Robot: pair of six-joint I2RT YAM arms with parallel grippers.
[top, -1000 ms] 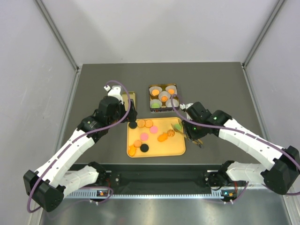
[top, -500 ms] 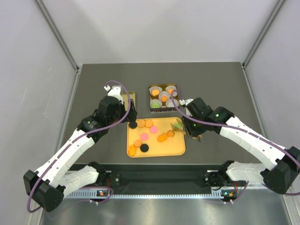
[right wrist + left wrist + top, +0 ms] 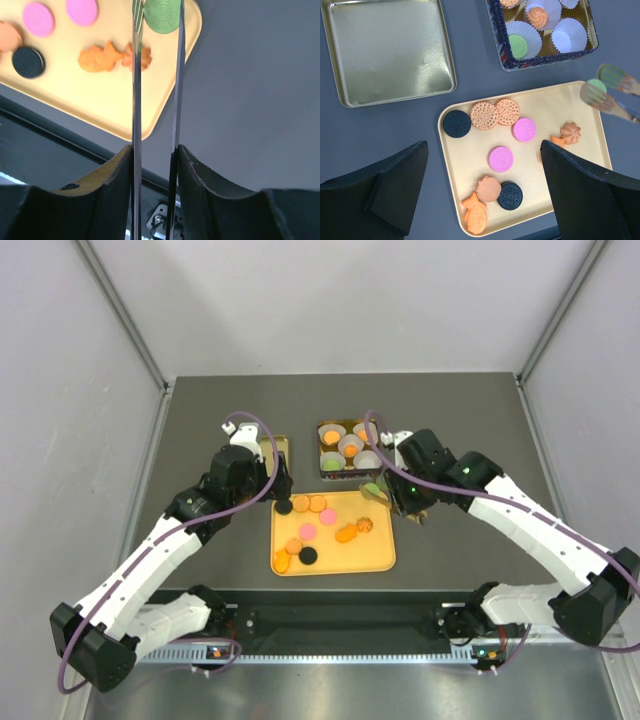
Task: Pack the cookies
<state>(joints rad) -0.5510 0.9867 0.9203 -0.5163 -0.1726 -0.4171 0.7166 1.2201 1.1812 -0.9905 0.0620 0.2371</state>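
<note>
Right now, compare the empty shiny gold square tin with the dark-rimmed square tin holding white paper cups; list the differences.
The shiny gold square tin lies empty; the dark-rimmed square tin holds white pleated paper cups, some with cookies. The gold tin's walls are plain; the dark-rimmed tin's are dark and patterned. Both are square, gold inside, and rest on the grey table beyond the yellow tray.

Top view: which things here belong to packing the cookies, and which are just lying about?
Job: cookies on the yellow tray; green cookie in the tongs; right gripper holding the tongs; blue-rimmed tin with paper cups.
Lying about: empty gold tin beside it.
</note>
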